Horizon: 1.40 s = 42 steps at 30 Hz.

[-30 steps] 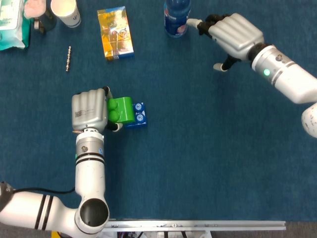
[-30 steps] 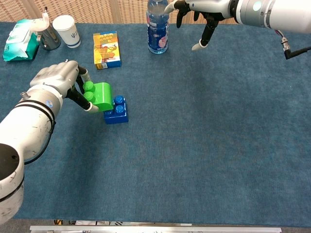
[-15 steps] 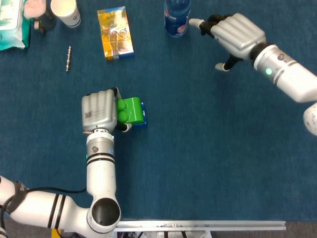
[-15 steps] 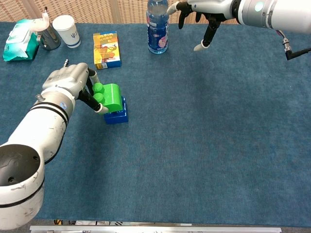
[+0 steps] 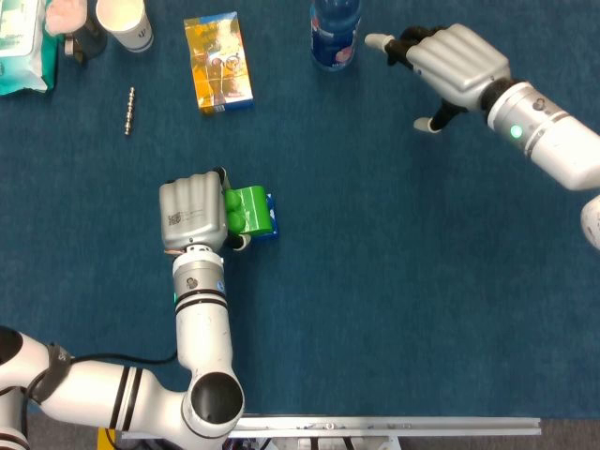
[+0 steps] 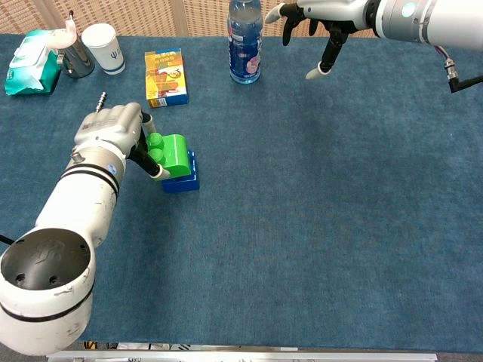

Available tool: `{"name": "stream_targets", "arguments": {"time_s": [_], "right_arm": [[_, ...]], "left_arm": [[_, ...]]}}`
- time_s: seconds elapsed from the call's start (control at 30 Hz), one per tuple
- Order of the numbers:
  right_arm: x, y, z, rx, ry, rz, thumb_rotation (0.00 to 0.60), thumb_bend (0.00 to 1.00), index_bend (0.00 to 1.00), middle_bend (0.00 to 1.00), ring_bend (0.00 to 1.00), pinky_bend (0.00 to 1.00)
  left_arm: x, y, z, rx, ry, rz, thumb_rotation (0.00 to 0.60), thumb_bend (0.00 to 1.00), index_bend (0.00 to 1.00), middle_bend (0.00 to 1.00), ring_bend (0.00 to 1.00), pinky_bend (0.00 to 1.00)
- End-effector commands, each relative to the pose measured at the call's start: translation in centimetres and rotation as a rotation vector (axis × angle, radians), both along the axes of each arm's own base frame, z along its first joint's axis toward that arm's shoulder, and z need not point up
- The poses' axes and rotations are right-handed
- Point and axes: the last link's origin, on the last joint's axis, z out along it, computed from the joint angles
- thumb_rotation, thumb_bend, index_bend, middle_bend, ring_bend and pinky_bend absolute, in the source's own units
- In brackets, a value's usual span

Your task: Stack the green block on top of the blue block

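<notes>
Left hand (image 6: 113,136) grasps green block (image 6: 173,154), studs up, resting on blue block (image 6: 183,181) beside fingertips. Likely best: keep studs upward, align, press down. Right hand (image 5: 457,64) empty, fingers spread.

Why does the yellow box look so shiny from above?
In the head view, light bounces off the glossy yellow box, leaving pale glare patches; in the chest view it looks duller. Both views are sharp, and the green block casts only a soft shadow.
</notes>
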Motion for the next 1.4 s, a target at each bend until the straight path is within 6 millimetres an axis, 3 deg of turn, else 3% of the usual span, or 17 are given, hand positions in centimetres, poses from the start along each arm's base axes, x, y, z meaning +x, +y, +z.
{"name": "stream_targets", "arguments": {"time_s": [0.03,1.4], "right_arm": [[-0.1,0.0,0.0,0.002,-0.001,-0.001,0.6,0.15,0.04,0.29,0.14,0.25],[-0.9,-0.3,0.4,0.003,-0.006,-0.015,0.6,0.15,0.04,0.29,0.14,0.25]], "left_arm": [[0.1,0.0,-0.1,-0.002,-0.005,0.002,0.586,0.04,0.46,0.45,0.43,0.34],[0.3,-0.1,-1.8,-0.016,0.067,-0.018,0.589,0.04,0.46,0.45,0.43,0.34]]}}
